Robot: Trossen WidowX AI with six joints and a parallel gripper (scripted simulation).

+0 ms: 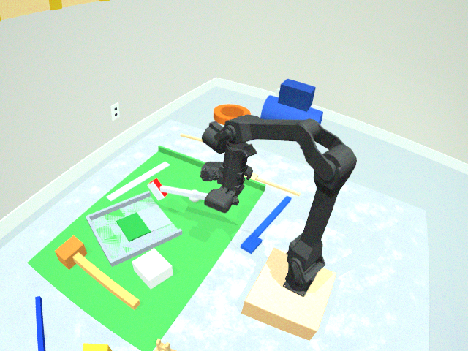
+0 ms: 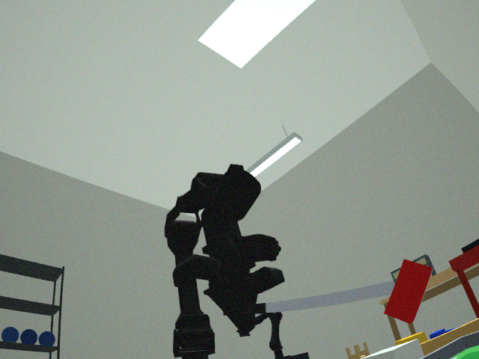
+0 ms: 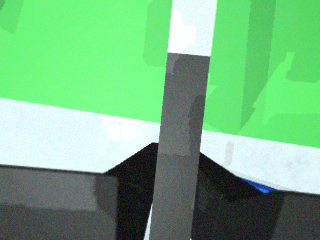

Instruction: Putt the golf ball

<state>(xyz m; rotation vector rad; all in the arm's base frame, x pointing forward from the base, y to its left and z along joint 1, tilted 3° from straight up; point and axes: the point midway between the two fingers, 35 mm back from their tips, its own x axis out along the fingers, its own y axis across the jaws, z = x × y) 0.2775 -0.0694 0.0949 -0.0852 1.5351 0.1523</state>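
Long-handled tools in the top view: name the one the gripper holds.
The red-headed putter, clamped by the gripper; the orange-headed mallet and blue L-shaped stick lie untouched.

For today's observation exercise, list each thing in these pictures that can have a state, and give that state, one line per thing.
Black parallel-jaw gripper: shut on the putter's grey grip.
Red-headed putter with white shaft: held, lifted, head over the platform's far corner.
White golf ball: mostly hidden under the shaft, on the green mat.
Grey-walled raised platform with green square: no ball on it.
Orange-headed wooden mallet: lying flat, untouched.
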